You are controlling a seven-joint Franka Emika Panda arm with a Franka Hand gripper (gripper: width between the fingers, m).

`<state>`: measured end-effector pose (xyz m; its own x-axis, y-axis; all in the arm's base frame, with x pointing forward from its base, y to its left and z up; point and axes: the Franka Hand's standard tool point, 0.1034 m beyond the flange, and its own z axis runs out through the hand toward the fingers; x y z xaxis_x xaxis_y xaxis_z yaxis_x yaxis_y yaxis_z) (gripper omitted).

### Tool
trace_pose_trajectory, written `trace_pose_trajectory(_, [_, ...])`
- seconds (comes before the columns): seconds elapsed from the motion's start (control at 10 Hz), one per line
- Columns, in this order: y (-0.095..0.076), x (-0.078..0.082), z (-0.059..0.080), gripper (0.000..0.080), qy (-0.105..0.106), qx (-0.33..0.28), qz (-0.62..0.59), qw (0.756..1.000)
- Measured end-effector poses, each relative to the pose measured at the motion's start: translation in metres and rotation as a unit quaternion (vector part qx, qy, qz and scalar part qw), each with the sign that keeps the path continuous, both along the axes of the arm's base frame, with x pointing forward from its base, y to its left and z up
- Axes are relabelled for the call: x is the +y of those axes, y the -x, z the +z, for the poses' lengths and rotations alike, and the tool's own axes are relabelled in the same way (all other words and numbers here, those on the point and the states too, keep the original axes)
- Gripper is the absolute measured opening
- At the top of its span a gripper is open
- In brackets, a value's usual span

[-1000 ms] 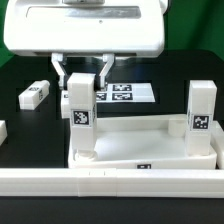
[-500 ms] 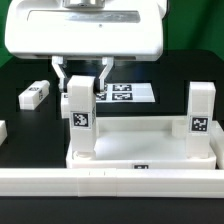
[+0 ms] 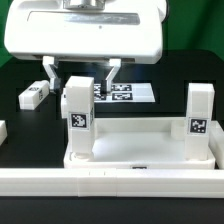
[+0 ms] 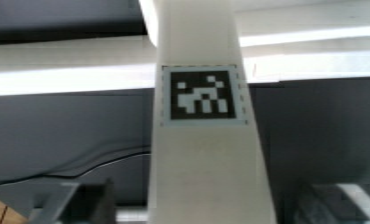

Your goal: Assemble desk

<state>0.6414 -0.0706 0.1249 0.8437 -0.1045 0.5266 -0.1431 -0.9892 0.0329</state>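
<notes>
The white desk tabletop [image 3: 140, 142] lies rim-up against the front rail. Two white tagged legs stand upright in its corner sockets, one at the exterior view's left [image 3: 78, 118] and one at the right [image 3: 202, 115]. My gripper [image 3: 80, 68] hangs over the left leg, open, with its fingers [image 3: 48, 68] spread to either side of the leg's top and apart from it. In the wrist view the leg [image 4: 208, 120] fills the middle, and the gripper [image 4: 208, 205] shows dark gaps between it and both fingertips [image 4: 75, 205].
A loose leg [image 3: 35, 95] lies on the black table at the exterior view's left, and another white part [image 3: 2, 130] shows at the left edge. The marker board [image 3: 128, 93] lies behind the gripper. A long white border rail [image 3: 110, 182] runs along the front.
The jaws have spread apart and let go of the left leg, which stays standing in its socket. The tabletop and both legs have shifted slightly left and towards the front rail.
</notes>
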Motion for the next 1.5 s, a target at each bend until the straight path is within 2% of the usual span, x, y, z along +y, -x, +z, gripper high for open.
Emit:
trace_pose_trajectory(0.1, [0.0,0.0,0.0,0.0585,0.0,0.0,0.0,1.0])
trace_pose_trajectory(0.2, [0.0,0.0,0.0,0.0636,-0.001,0.003,0.0,1.0])
trace_pose_trajectory(0.4, [0.0,-0.002,0.001,0.0646,-0.001,0.003,-0.001,1.0])
trace_pose_trajectory(0.5, [-0.001,-0.004,0.004,0.0646,-0.001,0.004,-0.002,1.0])
trace_pose_trajectory(0.7, [-0.002,-0.006,0.02,0.0648,-0.012,0.014,-0.003,1.0])
trace_pose_trajectory(0.8, [-0.002,-0.007,0.022,0.0648,-0.014,0.018,-0.004,1.0])
trace_pose_trajectory(1.1, [0.002,-0.003,0.015,0.0648,-0.024,0.045,-0.002,0.999])
trace_pose_trajectory(1.2, [0.006,0.002,0.008,0.0648,-0.047,0.102,0.001,0.994])
trace_pose_trajectory(1.3, [0.001,0.005,0.01,0.0648,-0.064,0.139,0.003,0.988])
trace_pose_trajectory(1.5, [0.001,0.007,0.007,0.0648,-0.084,0.199,0.008,0.976])
